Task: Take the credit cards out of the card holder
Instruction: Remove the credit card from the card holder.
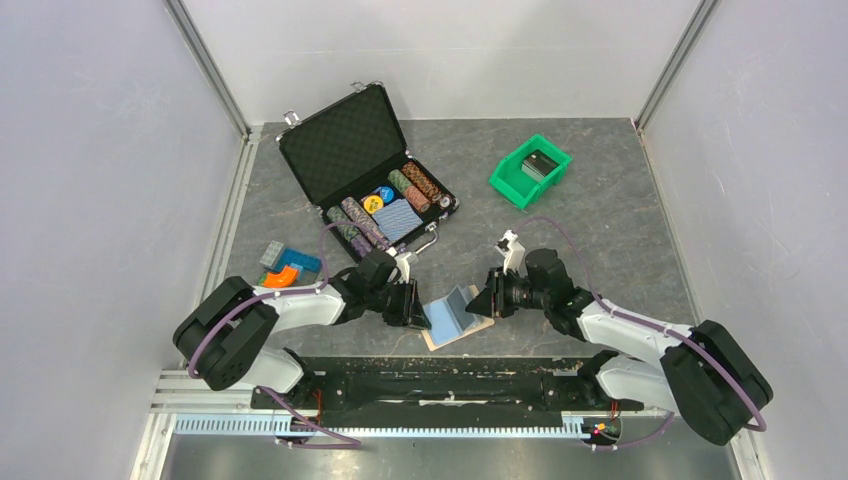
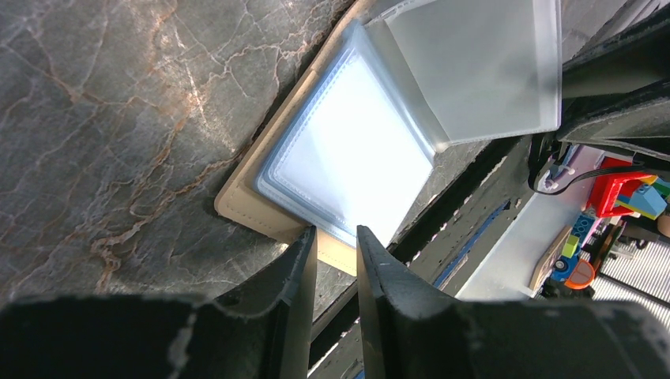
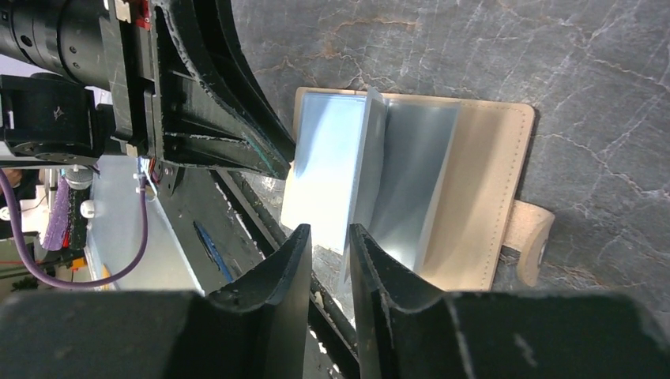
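The card holder (image 1: 450, 320) is a tan wallet lying open near the table's front edge, between both grippers. Its light blue-grey sleeves face up, and one leaf (image 3: 411, 181) stands raised off the flat stack. No bare credit card shows; I cannot tell whether the sleeves hold any. My left gripper (image 1: 418, 308) is at the wallet's left edge, its tips (image 2: 336, 230) a narrow gap apart over the tan rim (image 2: 245, 207), gripping nothing. My right gripper (image 1: 483, 302) is at the right side, its tips (image 3: 328, 227) narrowly apart beside the raised leaf's lower edge. The side tab (image 3: 529, 237) points away.
An open black chip case (image 1: 345, 140) with poker chips (image 1: 395, 205) stands behind the left arm. A green bin (image 1: 512, 180) holding something dark sits at the back right. Coloured toy blocks (image 1: 285, 268) lie at the left. The metal front rail (image 1: 450, 385) runs just below the wallet.
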Motion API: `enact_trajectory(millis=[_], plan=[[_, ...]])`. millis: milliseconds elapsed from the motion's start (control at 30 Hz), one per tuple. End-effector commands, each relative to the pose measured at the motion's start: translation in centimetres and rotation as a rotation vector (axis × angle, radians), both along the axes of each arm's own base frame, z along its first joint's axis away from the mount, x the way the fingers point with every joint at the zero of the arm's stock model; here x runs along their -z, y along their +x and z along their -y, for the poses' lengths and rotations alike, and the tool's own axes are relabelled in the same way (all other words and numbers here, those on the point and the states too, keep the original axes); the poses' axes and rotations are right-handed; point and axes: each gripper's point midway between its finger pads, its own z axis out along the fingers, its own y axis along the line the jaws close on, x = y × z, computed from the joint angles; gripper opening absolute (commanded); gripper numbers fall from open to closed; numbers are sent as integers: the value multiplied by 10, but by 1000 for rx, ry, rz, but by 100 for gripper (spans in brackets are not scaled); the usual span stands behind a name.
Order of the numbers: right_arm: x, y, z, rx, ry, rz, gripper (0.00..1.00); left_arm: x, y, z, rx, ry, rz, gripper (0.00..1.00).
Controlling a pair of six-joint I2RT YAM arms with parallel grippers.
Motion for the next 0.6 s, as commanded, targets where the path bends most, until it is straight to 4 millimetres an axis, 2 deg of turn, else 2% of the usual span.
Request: enact_trajectory(millis=[0, 200, 400, 567], plan=[[-20, 3, -11, -33, 44, 48, 26, -6, 2, 8, -5, -24, -8, 32], [-17, -5, -20, -64, 41, 38, 29, -9, 2, 10, -8, -30, -5, 33], [-16, -20, -38, -127, 48, 22, 33, -15, 5, 12, -20, -46, 0, 35], [-17, -20, -40, -127, 38, 31, 35, -26, 10, 11, -58, -52, 21, 41]])
